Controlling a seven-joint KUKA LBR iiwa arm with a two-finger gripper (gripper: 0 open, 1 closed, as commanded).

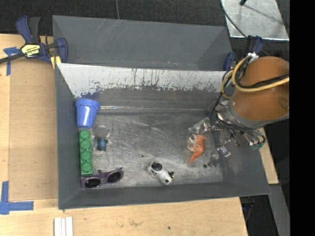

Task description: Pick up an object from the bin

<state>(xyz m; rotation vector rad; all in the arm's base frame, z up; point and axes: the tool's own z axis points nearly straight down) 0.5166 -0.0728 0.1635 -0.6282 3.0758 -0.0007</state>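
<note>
End effector nr orange obj, rt side

camera view | above bin | looking down, slightly oblique | whole bin framed

Note the grey bin, dark-streaked on its far wall. You see a blue cup, green strip, purple sunglasses, white-and-black toy and orange piece.

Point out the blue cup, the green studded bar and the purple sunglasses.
blue cup (87,114), camera view, its side wall
green studded bar (86,155), camera view, a middle stud
purple sunglasses (92,182), camera view, a lens
</note>
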